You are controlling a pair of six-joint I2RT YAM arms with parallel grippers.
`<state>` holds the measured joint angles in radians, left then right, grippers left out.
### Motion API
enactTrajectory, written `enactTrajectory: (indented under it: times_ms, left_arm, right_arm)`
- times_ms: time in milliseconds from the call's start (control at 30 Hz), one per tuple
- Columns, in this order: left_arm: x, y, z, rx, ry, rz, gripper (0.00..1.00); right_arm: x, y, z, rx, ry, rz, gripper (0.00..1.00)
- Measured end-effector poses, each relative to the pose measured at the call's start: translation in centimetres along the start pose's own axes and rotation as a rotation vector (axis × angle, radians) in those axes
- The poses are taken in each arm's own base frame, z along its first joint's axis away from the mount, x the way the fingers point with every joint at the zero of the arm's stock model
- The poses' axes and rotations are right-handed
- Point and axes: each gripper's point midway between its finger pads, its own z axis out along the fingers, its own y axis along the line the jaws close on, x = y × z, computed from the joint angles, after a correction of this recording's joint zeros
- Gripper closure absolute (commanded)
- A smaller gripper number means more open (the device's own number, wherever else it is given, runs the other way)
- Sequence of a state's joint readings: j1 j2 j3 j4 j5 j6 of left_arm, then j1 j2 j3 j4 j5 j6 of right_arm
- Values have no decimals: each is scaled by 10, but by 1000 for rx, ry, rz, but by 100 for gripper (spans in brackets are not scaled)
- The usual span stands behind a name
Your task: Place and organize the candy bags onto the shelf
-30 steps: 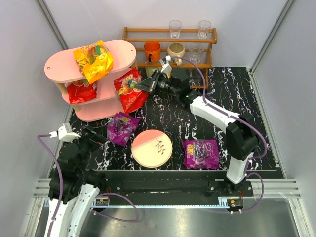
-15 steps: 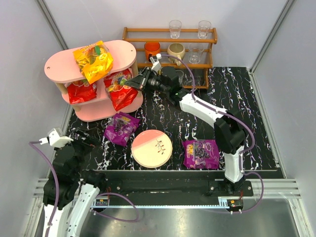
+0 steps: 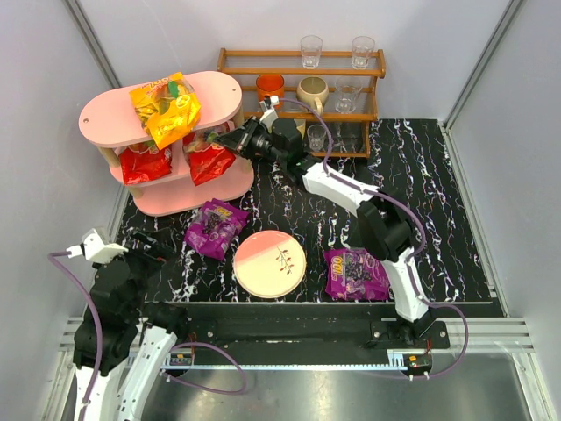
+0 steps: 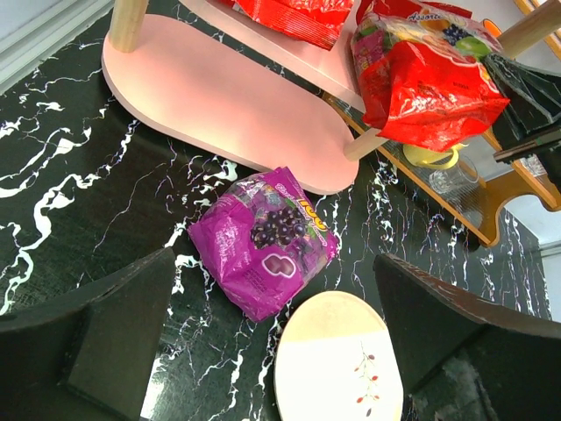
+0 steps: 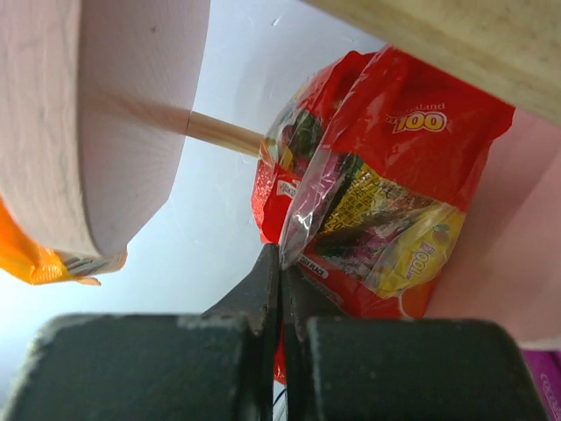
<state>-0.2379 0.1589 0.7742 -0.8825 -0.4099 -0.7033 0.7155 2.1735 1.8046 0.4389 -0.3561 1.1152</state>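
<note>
The pink three-tier shelf (image 3: 223, 88) stands at the back left. An orange-yellow bag (image 3: 165, 107) lies on its top board. A red bag (image 3: 145, 161) lies on the middle board at the left. My right gripper (image 3: 225, 140) is shut on the edge of a second red bag (image 3: 209, 160), holding it on the middle board at the right; the wrist view shows this bag (image 5: 377, 193) pinched between the fingers. One purple bag (image 3: 216, 226) lies on the table by the shelf and shows in the left wrist view (image 4: 263, 241). Another purple bag (image 3: 357, 273) lies front right. My left gripper (image 3: 145, 254) is open and empty at the front left.
A round pink-and-cream plate (image 3: 269, 263) lies front centre, next to the purple bag. A brown wooden rack (image 3: 302, 66) with mugs and glasses stands at the back, just right of the shelf. Grey walls close in the sides.
My right arm has reached left and carried the red bag from in front of the shelf onto its middle board. My left arm has drawn back toward the near edge.
</note>
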Motion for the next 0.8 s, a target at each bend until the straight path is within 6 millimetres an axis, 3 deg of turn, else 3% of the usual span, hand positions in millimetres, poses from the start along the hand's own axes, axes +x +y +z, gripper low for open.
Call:
enactTrajectory:
  times_ms: [467, 800]
  left_arm:
    - [-5, 1, -2, -6, -16, 15, 1]
    - [-5, 2, -2, -9, -18, 19, 1]
  right_arm:
    - [-11, -6, 31, -31, -21, -5, 100]
    - [-12, -12, 41, -25, -18, 9, 100]
